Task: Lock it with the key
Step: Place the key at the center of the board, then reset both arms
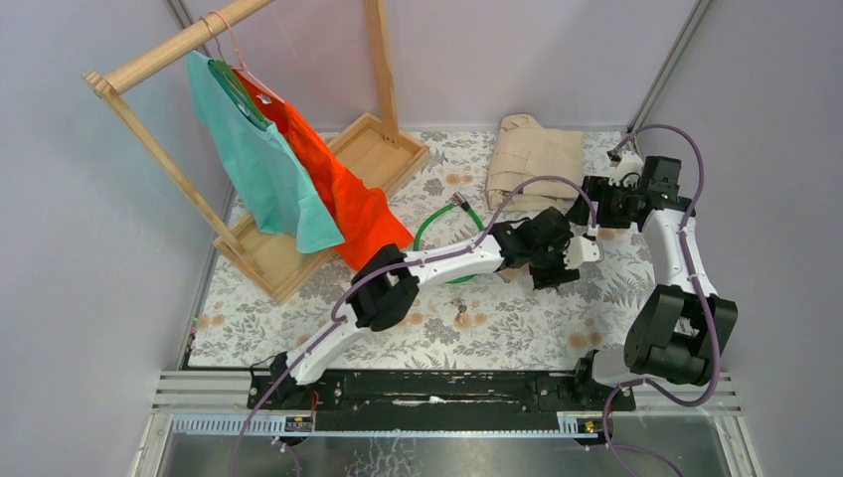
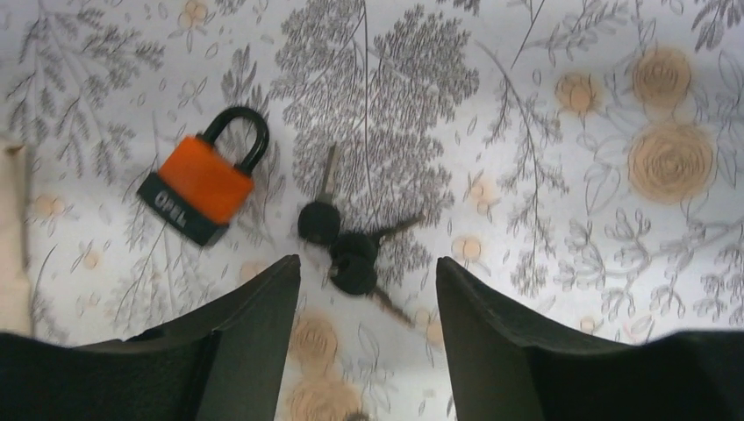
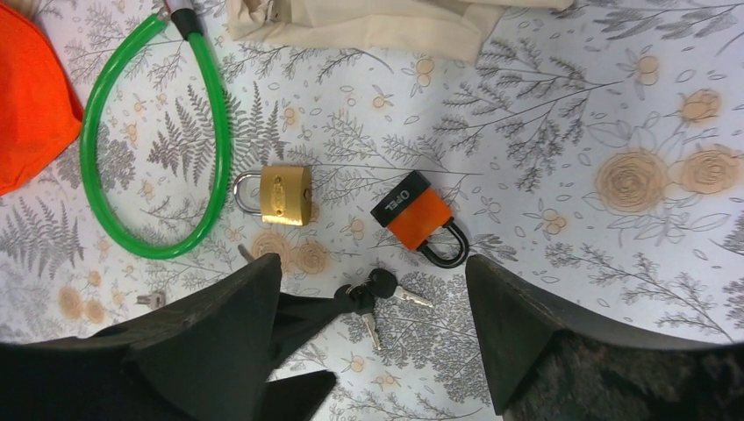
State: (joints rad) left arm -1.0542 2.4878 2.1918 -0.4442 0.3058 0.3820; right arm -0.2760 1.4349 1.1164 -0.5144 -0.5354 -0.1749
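Two grippers gape wide, neither holding anything. The left gripper (image 2: 367,267) hangs over the bunch of keys (image 2: 351,250), perhaps three, lying between its fingertips. The orange padlock (image 2: 197,189) lies ahead to its left. The right gripper (image 3: 373,260) faces that padlock, with a brass padlock (image 3: 282,195) leftward.

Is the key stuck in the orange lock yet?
Out. The keys lie loose beside the orange padlock, apart from it, none pushed into it.

Two padlocks (image 3: 419,215), one key bunch (image 2: 351,252), two shirts (image 1: 260,164)
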